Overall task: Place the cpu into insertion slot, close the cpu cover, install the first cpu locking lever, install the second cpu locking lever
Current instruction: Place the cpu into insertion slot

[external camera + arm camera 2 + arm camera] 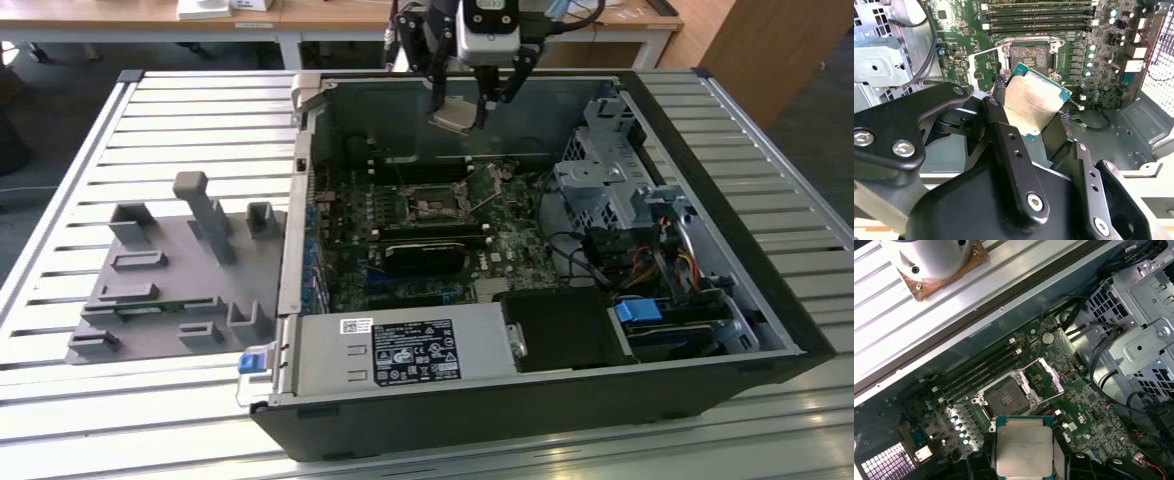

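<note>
My gripper (467, 104) hangs over the open computer case, shut on the cpu (453, 118), a flat square chip with a pale metal top. In both wrist views the cpu (1036, 95) (1024, 445) is pinched by its edges between the black fingers (1004, 135). It is held in the air, tilted, above and apart from the insertion slot (434, 206) (1029, 56) (1006, 397), whose dark centre lies bare. The cpu cover (1049, 376) (972, 65) stands swung up beside the slot.
The case sits on a slatted metal table (80, 130). A grey power-supply box (400, 350) fills the near side, drive cages (614, 185) and cables the exterior view's right. A grey fixture plate (174, 270) lies left. Memory slots (1039, 15) flank the slot.
</note>
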Motion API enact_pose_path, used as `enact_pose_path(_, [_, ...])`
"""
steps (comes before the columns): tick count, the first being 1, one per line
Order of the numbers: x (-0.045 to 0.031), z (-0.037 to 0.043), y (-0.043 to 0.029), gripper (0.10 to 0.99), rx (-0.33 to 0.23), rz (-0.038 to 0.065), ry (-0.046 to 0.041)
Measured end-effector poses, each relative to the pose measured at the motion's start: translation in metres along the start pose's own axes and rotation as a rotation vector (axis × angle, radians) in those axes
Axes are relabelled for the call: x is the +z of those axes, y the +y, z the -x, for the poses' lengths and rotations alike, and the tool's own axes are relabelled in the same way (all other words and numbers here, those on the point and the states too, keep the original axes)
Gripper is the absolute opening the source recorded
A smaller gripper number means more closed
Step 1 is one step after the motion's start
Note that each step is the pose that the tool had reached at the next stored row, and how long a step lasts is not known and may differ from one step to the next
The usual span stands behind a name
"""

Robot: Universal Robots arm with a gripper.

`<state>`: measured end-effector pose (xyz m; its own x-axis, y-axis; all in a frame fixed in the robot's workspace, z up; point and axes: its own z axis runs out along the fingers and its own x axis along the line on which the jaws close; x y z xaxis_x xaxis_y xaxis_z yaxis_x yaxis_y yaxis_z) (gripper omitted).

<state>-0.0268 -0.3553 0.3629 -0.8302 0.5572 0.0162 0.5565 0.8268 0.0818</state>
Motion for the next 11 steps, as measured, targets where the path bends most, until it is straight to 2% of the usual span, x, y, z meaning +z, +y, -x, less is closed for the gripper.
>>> enact_pose_path(11, [0.0004,-0.0002,0.0002,0.541,0.092,0.000,-0.0084])
